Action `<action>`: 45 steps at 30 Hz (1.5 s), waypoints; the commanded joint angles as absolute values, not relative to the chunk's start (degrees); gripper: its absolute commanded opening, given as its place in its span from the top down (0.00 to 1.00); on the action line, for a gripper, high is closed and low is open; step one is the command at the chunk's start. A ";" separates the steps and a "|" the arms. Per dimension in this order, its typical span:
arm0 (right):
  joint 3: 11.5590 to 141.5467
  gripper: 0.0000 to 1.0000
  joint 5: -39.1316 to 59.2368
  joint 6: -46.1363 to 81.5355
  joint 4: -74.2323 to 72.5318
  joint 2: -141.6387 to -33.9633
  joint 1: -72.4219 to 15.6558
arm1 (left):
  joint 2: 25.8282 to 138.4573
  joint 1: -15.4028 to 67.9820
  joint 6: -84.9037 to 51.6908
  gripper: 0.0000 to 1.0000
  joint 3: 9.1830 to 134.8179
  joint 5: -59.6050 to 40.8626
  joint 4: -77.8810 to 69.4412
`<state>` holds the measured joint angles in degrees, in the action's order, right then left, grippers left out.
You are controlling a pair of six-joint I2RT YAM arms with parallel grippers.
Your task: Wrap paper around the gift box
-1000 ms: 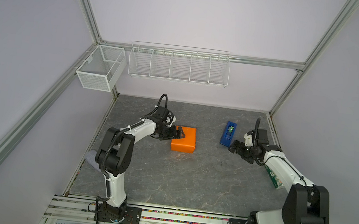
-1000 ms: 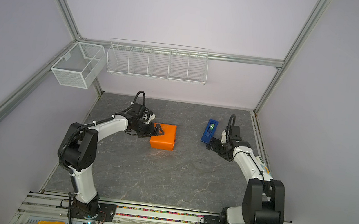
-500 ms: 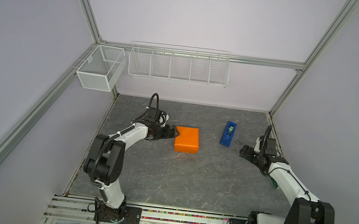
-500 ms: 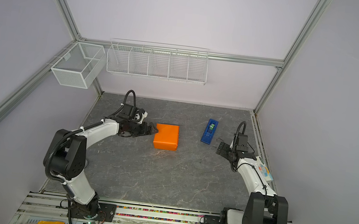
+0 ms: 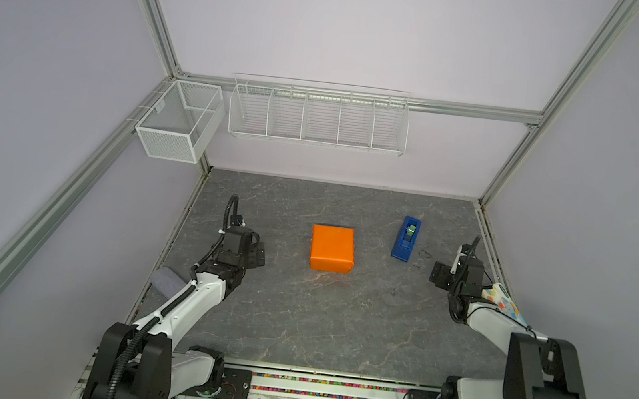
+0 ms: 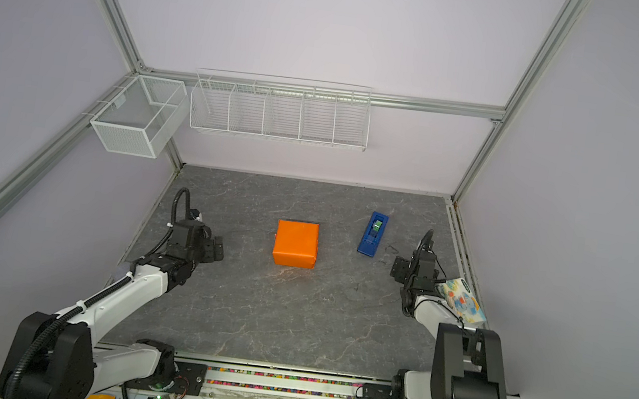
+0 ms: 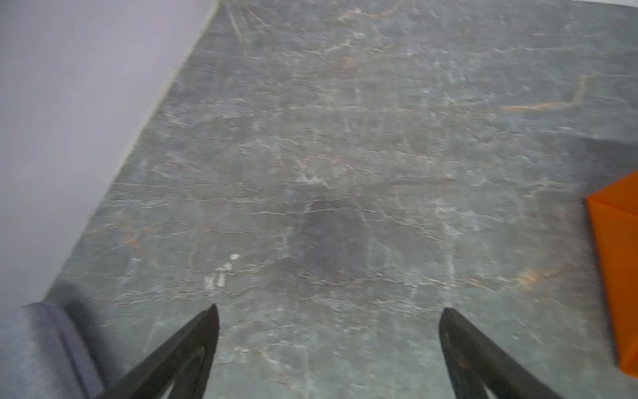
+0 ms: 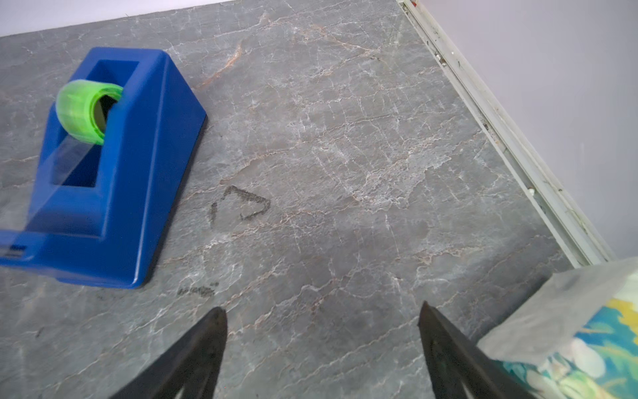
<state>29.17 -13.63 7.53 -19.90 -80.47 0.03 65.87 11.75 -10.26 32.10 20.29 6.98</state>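
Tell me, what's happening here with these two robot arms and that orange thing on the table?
The wrapping looks about done. A parcel covered in orange paper sits alone in the middle of the table. The left arm and right arm are off to either side of it, jaws open and holding nothing. They touch neither the parcel nor the blue tape dispenser, which stands to the parcel's right in both top views.
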 commanded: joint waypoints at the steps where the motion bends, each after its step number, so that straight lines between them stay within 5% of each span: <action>1: 26.50 0.10 -13.87 0.20 -35.22 -80.99 -1.53 | 64.28 8.24 -8.42 0.01 25.31 25.52 -8.00; 6: 22.93 0.11 -11.19 -1.32 -48.13 -86.89 -1.47 | 67.59 5.66 -3.06 0.01 22.02 21.38 -23.04; 21: 21.93 0.11 -7.31 -1.64 -49.66 -87.62 -0.49 | 88.73 2.64 0.25 0.01 21.36 6.93 -54.03; 25: 22.06 0.11 -7.28 -1.51 -49.57 -87.62 -0.49 | 86.67 2.64 -0.17 0.01 24.20 6.81 -44.74; 45: 21.80 0.11 -7.12 -1.77 -49.93 -87.55 -0.54 | 88.78 2.72 0.00 0.01 22.45 8.96 -51.39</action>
